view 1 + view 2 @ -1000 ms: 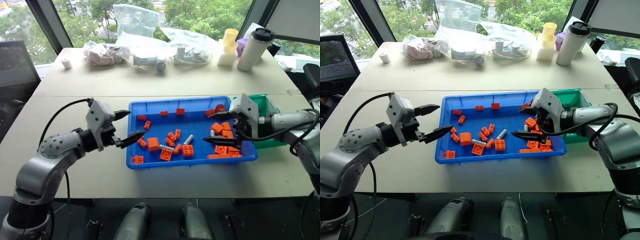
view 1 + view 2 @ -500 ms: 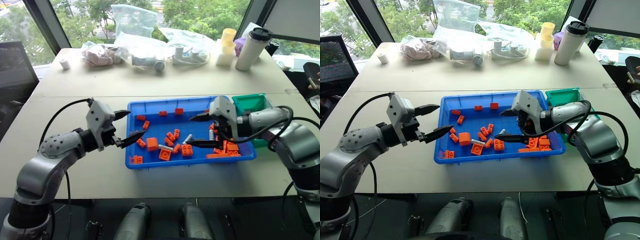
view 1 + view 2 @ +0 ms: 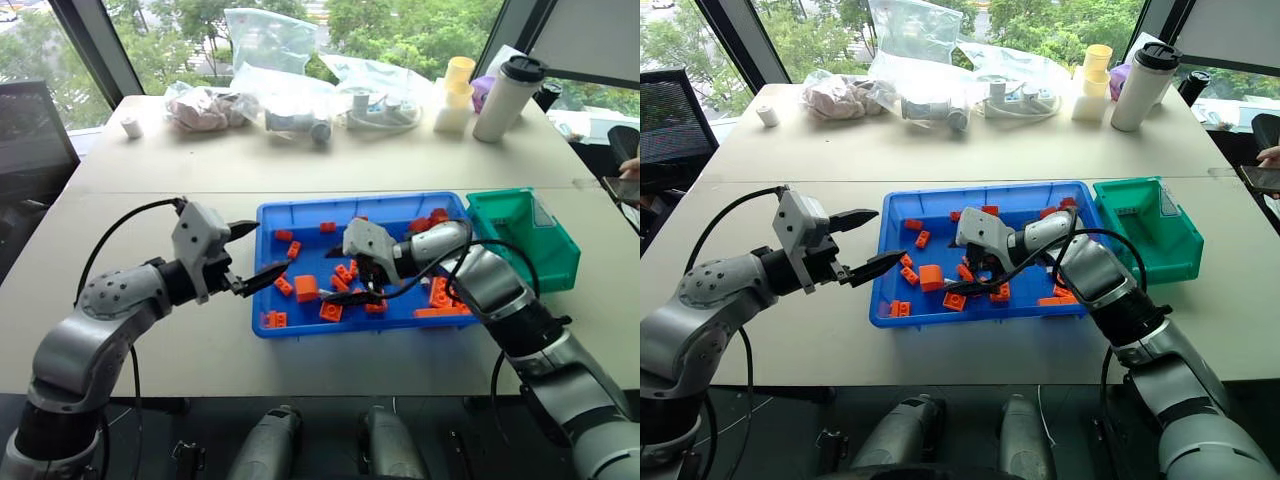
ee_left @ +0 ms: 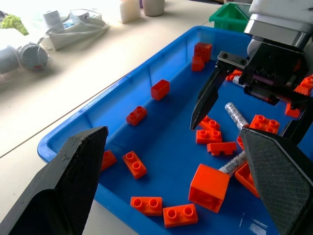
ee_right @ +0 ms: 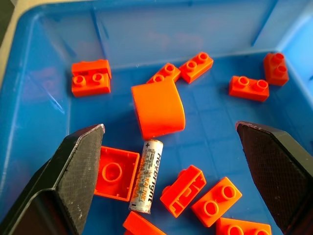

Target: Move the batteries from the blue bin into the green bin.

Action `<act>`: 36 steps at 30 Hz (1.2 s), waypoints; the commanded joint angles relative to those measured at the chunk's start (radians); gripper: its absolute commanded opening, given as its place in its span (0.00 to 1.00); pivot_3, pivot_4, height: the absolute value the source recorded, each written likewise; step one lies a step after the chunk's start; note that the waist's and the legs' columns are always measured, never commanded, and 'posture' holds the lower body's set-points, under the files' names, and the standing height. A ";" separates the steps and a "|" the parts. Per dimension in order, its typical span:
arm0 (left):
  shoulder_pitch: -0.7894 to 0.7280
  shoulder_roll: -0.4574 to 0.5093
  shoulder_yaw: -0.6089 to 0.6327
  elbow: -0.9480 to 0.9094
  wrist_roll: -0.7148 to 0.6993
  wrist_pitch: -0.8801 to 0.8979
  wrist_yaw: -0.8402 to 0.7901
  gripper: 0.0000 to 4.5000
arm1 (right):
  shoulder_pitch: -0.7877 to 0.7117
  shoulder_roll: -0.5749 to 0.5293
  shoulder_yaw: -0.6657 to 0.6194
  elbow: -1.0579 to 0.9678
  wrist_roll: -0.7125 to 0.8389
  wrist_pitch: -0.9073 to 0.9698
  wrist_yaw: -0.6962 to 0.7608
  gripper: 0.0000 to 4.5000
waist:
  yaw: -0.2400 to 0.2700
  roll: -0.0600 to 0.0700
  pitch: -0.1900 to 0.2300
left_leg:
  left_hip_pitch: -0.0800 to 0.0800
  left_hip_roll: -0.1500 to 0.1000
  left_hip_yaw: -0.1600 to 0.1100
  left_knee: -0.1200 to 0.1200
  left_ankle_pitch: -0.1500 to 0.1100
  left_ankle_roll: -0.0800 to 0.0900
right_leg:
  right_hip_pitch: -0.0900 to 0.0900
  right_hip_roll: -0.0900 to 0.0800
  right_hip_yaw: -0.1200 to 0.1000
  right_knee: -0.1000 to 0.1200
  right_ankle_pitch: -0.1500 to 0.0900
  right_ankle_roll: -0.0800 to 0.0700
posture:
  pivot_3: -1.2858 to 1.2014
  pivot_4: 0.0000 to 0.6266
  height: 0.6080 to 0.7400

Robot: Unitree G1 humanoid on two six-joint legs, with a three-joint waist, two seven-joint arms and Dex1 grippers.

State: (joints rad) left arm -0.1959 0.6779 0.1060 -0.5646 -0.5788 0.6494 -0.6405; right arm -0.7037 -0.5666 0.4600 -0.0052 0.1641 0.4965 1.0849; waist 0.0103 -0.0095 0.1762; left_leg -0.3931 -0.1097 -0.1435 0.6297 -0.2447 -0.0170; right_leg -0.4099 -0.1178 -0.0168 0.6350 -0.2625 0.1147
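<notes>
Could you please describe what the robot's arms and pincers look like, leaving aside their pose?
Both arms are silver-grey, rounded metal segments with dark joints and a black cable looping alongside. Each ends in a boxy light-grey wrist housing. The left pincer and right pincer each carry two black, pointed, wedge-shaped fingers with a finely textured inner face.

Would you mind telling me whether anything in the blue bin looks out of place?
Yes: silver batteries lie loose among orange toy bricks scattered across the blue bin, one beside a square brick. Nothing looks spilled or damaged.
</notes>
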 commanded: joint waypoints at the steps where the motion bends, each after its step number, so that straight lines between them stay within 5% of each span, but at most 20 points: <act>1: 0.004 0.004 0.028 -0.040 -0.007 -0.002 0.013 1.00 | -0.022 0.025 0.002 -0.003 -0.041 -0.025 -0.021 0.99 | 0.000 0.000 0.000 | 0.000 0.000 0.000 0.000 0.000 0.000 | 0.000 0.000 0.000 0.000 0.000 0.000 | 0.52 0.24 1.00; 16: 0.001 -0.012 0.005 -0.043 -0.002 -0.004 0.037 1.00 | -0.042 0.055 0.071 0.032 -0.297 -0.039 -0.129 0.99 | -0.003 0.000 0.000 | 0.000 0.000 0.003 0.000 0.001 -0.001 | -0.001 0.001 0.003 0.000 0.001 0.000 | 0.52 0.24 1.00; 33: -0.002 -0.020 -0.019 -0.026 0.028 -0.029 0.034 1.00 | 0.032 -0.005 -0.064 -0.190 -0.093 0.242 -0.007 0.99 | -0.002 0.000 0.000 | 0.000 0.000 0.003 0.000 -0.001 0.002 | -0.001 0.001 0.004 0.000 0.001 0.000 | 0.52 0.24 1.00; 36: -0.002 -0.024 -0.021 -0.026 0.036 -0.031 0.031 1.00 | 0.024 0.001 -0.065 -0.195 -0.082 0.253 -0.017 0.83 | -0.001 0.000 0.000 | 0.000 0.000 0.003 0.000 -0.001 0.002 | -0.001 0.001 0.004 0.000 0.001 0.000 | 0.52 0.24 1.00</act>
State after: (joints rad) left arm -0.1894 0.6546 0.0823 -0.5774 -0.5521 0.6408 -0.6073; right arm -0.6639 -0.5691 0.4180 -0.1611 0.0644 0.7490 1.0732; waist 0.0096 -0.0095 0.1761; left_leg -0.3927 -0.1093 -0.1406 0.6296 -0.2457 -0.0153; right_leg -0.4110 -0.1169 -0.0132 0.6354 -0.2611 0.1152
